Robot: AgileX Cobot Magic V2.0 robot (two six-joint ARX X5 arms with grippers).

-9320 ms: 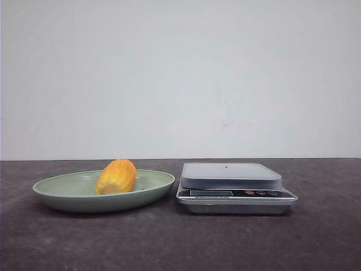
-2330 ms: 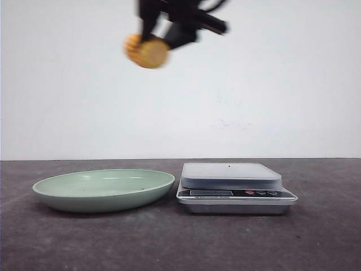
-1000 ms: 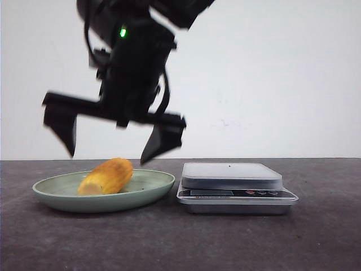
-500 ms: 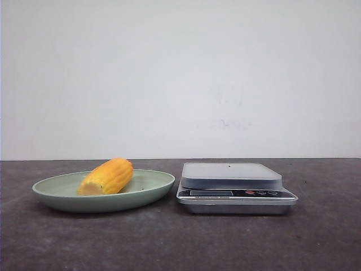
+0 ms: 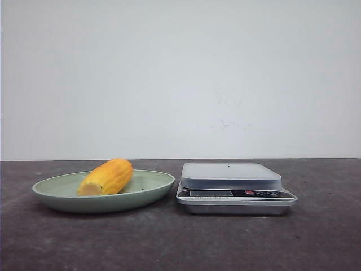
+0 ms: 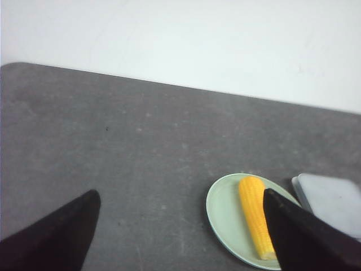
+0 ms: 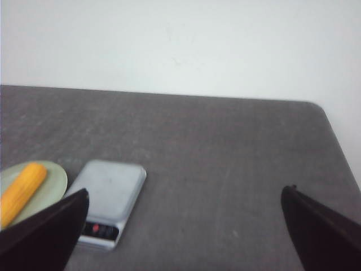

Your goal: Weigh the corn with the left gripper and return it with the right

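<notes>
The yellow-orange corn (image 5: 106, 176) lies on its side in the pale green plate (image 5: 56, 195), left of the silver kitchen scale (image 5: 231, 176). Neither gripper shows in the front view. In the left wrist view the corn (image 6: 255, 214) lies in the plate (image 6: 223, 212), far below my left gripper (image 6: 181, 226), which is open and empty. In the right wrist view my right gripper (image 7: 186, 226) is open and empty, high above the table, with the scale (image 7: 110, 191) and the corn (image 7: 21, 191) off to one side.
The scale's top tray is bare. The dark grey tabletop (image 5: 180, 243) runs to a white wall behind. In the right wrist view the table's rounded far corner (image 7: 318, 110) shows.
Earlier an open gripper hung over the plate with the corn lying in it. That arm has since left the front view. The corn and scale have not moved.
</notes>
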